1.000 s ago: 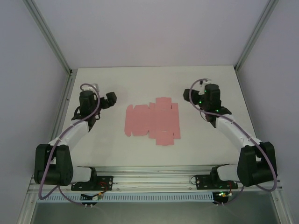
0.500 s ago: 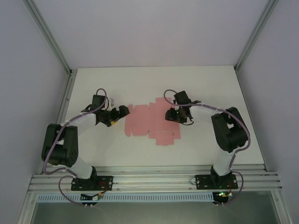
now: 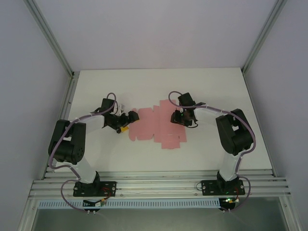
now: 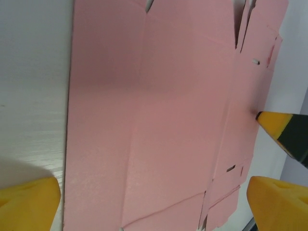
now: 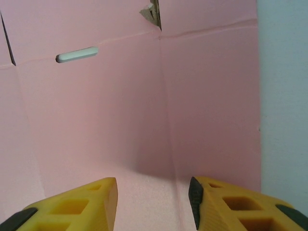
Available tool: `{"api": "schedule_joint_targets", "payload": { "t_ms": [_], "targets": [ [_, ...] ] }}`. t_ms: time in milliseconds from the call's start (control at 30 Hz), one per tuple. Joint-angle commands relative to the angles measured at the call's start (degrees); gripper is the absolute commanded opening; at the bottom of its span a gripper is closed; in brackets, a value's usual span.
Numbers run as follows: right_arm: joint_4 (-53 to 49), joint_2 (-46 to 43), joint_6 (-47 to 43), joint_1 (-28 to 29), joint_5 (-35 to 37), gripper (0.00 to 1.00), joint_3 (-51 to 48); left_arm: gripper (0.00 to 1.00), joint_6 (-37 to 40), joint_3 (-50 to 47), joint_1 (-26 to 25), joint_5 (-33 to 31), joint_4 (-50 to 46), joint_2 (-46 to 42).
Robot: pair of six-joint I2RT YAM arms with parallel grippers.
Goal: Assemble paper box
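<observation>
Currently, paper box position: I see the paper box as a flat, unfolded pink sheet at the middle of the desk, between the two arms.
Long axis: the main row of panels runs left to right across the desk. Shorter flaps project toward the far and near edges on its right half.
Left fingers, top view: the left fingers sit at the sheet's left edge.
Left fingers, state: from the left wrist I read the two yellow tips as wide apart and released, with the sheet lying between and beyond them.
Right fingers, top view: the right fingers are over the sheet's right part, near the far flap.
Right fingers, state: from the right wrist the tips are parted and released. Nothing is gripped, and pink paper lies below the gap.
Top view detail: the whole outline of the sheet, with both arms reaching inward.
Left wrist detail: creases between panels and small slots near the far side, too fine for the top view. A yellow and black tip sits at the sheet's far edge; I cannot tell whose it is.
Right wrist detail: one long slot, pale inside, a vertical crease, a ragged cut at the top, and bare desk along the right border.
</observation>
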Motion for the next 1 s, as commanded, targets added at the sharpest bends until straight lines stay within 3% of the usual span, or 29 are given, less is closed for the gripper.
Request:
{"api": "schedule_joint_targets", "payload": {
  "t_ms": [0,400,600,967],
  "targets": [
    [-3.2,3.8,1.5,-0.2,0.7,0.45,-2.2,0.98,-1.4,0.6,-1.7,2.4,1.4,1.9],
    [-0.1,3.8,2.2,-0.3,-1.3,0.45,-4.4,0.95,-0.5,2.7,-3.7,1.7,2.1,-1.0],
    [0.6,3.9,2.0,-0.4,-1.7,0.45,-4.6,0.95,-6.3,-2.6,-3.7,5.6,16.8,-5.8],
    [0.7,5.4,2.5,-0.3,-1.7,0.45,-4.6,0.91,-15.9,-11.1,-2.6,7.2,41.4,-9.0]
  ]
}}
